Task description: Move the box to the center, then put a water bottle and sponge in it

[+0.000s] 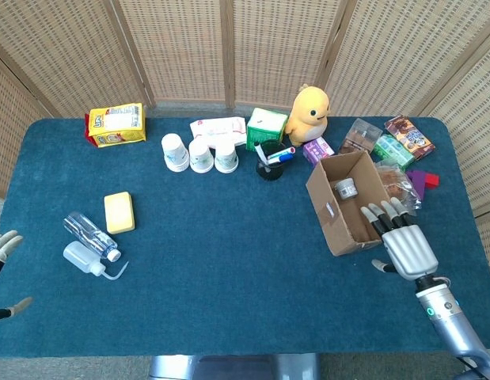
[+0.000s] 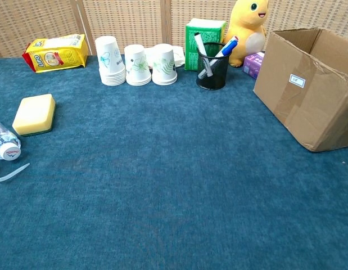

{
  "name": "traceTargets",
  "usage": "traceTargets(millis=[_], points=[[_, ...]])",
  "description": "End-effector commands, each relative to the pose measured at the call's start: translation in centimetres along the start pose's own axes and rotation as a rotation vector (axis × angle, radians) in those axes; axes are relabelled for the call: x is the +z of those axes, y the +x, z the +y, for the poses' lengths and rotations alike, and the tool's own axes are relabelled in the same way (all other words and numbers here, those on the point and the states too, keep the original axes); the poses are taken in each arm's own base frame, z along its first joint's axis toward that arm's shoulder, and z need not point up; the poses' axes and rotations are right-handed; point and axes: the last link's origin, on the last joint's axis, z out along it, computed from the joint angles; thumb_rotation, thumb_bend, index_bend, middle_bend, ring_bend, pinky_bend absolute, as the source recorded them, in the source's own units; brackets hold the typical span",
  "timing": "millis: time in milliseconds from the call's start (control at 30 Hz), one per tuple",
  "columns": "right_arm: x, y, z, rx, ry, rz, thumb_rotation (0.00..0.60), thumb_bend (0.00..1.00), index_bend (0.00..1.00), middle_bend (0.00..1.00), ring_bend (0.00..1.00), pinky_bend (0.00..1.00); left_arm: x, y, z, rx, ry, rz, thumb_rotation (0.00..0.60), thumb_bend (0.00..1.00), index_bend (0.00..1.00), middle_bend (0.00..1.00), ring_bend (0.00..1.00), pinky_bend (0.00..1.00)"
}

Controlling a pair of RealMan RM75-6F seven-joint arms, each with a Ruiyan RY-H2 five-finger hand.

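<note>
We find the box (image 1: 353,202) right of the counter's (image 1: 229,261) middle, open side up, long axis running from near-right to far-left. Our right hand (image 1: 401,247) sits at its near-right corner, fingers spread, gripping nothing; fingertips at the rim, contact unclear. Left hand (image 1: 2,261) barely shows at the left edge, spread and empty. Bottle (image 1: 90,235) and sponge (image 1: 119,211) lie well left. We judge the right hand is coming up to the box.

Blue table (image 1: 229,261), box (image 1: 351,202), sponge (image 1: 119,211), water bottle (image 1: 90,235), cups (image 1: 201,153)
</note>
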Motion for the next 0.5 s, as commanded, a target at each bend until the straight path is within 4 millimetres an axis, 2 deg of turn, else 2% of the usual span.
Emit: traceTargets(millis=[33,200,300,500], points=[[0.5,-0.5,-0.3,0.001,0.006,-0.011,0.600,0.00,0.00,0.00,0.00,0.04,-0.1,0.0,0.0,-0.002,-0.001,0.002,0.600,0.11,0.00,0.00,0.00,0.00],[1.3,-1.3,-0.4,0.004,0.015,-0.013,0.600,0.00,0.00,0.03,0.00,0.13,-0.2,0.4,0.0,0.002,0.002,0.011,0.600,0.11,0.00,0.00,0.00,0.00],[1.7,-1.8,-0.5,0.017,0.017,-0.009,0.600,0.00,0.04,0.10,0.04,0.18,-0.2,0.6,0.0,0.000,0.006,0.013,0.600,0.11,0.00,0.00,0.00,0.00],[2.7,-2.9,-0.6,0.090,0.032,0.038,0.600,0.00,0.28,0.34,0.31,0.41,-0.1,0.6,0.0,-0.003,0.005,0.010,0.600,0.11,0.00,0.00,0.00,0.00]])
